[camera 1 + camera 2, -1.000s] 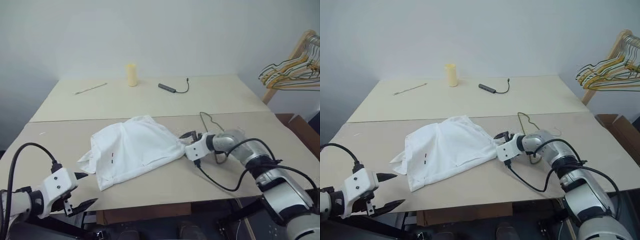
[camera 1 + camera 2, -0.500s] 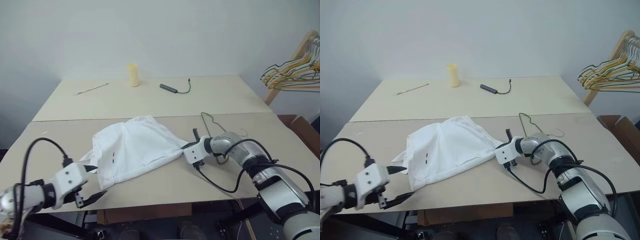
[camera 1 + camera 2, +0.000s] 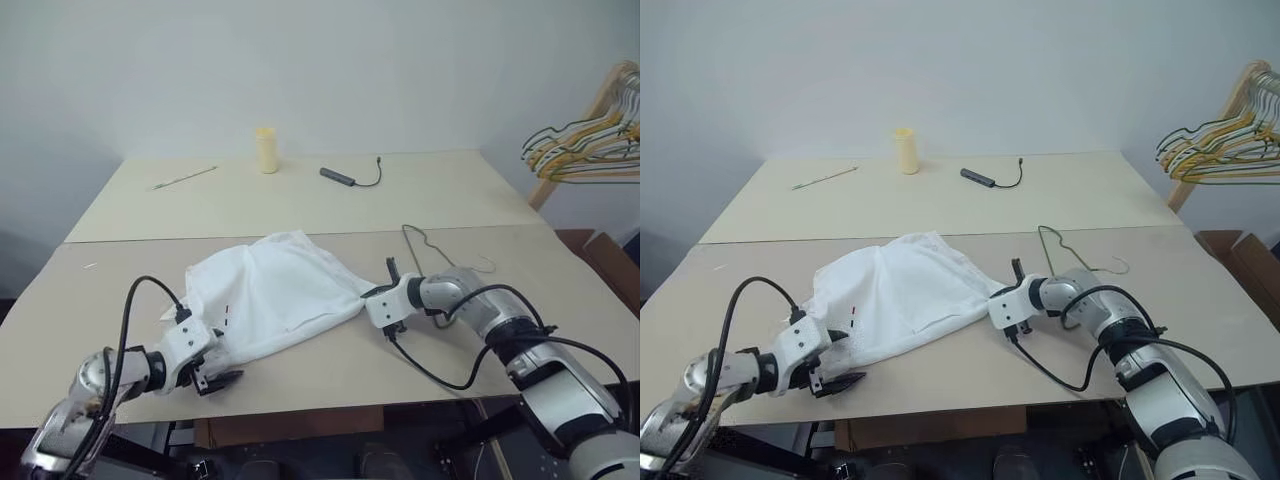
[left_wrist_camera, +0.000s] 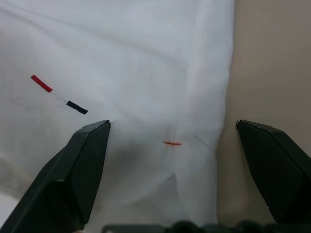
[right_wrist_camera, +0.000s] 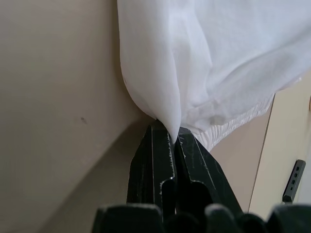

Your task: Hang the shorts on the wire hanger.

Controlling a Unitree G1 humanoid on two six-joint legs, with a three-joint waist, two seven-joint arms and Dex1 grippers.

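Note:
The white shorts [image 3: 270,295] lie crumpled on the near table, with small red and black marks [image 4: 58,94] on one leg. My right gripper [image 3: 368,294] is at their right corner, shut on a pinched fold of the cloth [image 5: 165,102]. My left gripper [image 3: 222,362] is open at the shorts' near left edge, its fingers [image 4: 82,165] straddling the cloth just above the hem. The wire hanger [image 3: 412,241] lies flat on the table just behind my right gripper, thin and dark, with its hook pointing right.
On the far table stand a yellow cylinder [image 3: 265,150], a dark bar with a cable [image 3: 336,176] and a thin stick [image 3: 183,178]. A wooden rack with a bunch of yellow and dark hangers [image 3: 585,150] stands at the right. The table's front edge [image 3: 300,410] is near my left gripper.
My left gripper has come in from the table's front left corner to the shorts' near edge, still open. My right gripper has shut on the shorts' right corner.

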